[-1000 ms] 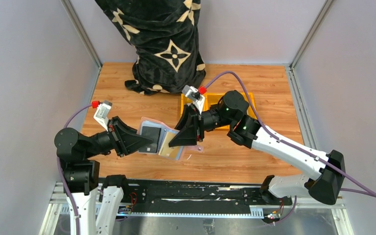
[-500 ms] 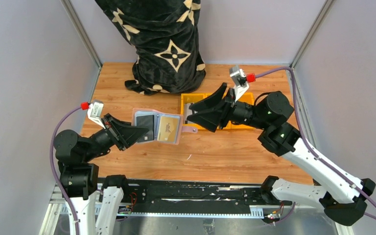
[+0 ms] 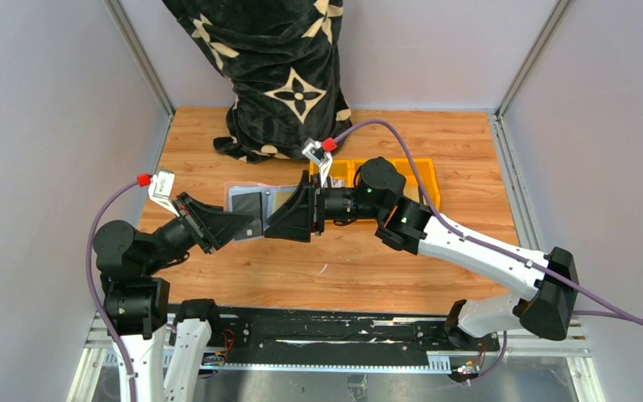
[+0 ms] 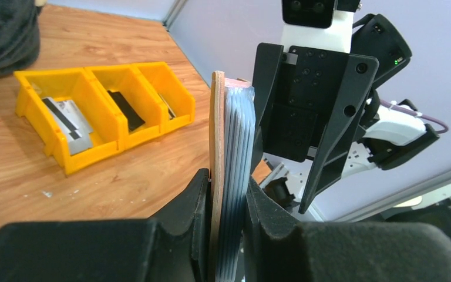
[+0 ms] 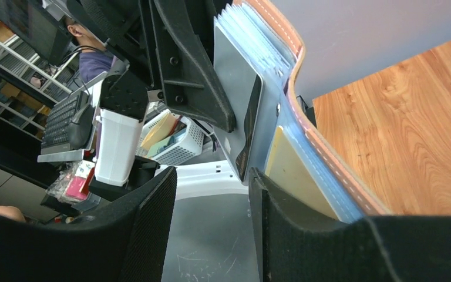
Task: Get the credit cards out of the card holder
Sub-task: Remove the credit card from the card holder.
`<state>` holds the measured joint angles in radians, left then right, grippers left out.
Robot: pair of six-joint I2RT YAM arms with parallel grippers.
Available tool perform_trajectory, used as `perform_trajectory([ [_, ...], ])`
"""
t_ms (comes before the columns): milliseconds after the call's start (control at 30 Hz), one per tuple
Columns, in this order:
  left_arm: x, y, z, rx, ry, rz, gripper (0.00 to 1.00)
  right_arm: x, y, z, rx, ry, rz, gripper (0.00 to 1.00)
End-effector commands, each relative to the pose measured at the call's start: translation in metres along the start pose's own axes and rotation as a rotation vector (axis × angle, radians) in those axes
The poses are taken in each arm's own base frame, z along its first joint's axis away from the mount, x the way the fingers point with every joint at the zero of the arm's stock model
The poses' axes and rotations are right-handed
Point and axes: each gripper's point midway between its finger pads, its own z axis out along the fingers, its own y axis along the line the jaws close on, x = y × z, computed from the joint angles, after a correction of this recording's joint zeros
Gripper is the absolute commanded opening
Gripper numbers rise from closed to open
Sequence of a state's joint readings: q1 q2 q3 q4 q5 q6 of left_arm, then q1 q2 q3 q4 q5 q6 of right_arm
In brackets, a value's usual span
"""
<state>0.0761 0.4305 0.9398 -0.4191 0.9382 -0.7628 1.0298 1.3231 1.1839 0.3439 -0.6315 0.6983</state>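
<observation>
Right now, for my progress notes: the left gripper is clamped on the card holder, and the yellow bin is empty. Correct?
Not quite. The yellow bin is not empty: the left wrist view shows a grey card in one compartment and a black flat item in the next. The left gripper is indeed clamped on the card holder.

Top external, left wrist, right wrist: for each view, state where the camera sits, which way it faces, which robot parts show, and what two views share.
Top external: above and behind the bases, looking down at the table; both arms show, the left gripper and right gripper meeting at the card holder.
Left wrist: on the left arm, looking along its fingers, which clamp the card holder, toward the right gripper and the yellow bin.
Right wrist: on the right arm, looking past its own fingers at the left gripper.
Shared: both wrist views show the card holder edge-on.
</observation>
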Motion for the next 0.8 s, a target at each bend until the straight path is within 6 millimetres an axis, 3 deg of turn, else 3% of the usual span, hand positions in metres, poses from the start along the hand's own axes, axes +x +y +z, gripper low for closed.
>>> perform_trajectory([
  [0, -0.002, -0.026, -0.003, 0.113, 0.012, -0.007, 0.18, -0.009, 0.015, 0.004, -0.057, -0.026, -0.007, 0.52],
  [267, 0.002, -0.037, -0.004, 0.180, 0.048, -0.058, 0.28, -0.011, 0.015, 0.012, -0.096, -0.033, 0.017, 0.48],
  [400, 0.004, -0.039, -0.005, 0.195, 0.062, -0.072, 0.35, -0.014, 0.017, 0.017, -0.129, -0.054, 0.044, 0.39],
  [500, 0.005, -0.041, -0.006, 0.203, 0.066, -0.079, 0.39, -0.015, 0.015, 0.020, -0.142, -0.071, 0.069, 0.38],
  [767, 0.004, -0.048, -0.008, 0.227, 0.067, -0.088, 0.24, -0.021, 0.003, 0.013, -0.147, -0.154, 0.132, 0.38],
])
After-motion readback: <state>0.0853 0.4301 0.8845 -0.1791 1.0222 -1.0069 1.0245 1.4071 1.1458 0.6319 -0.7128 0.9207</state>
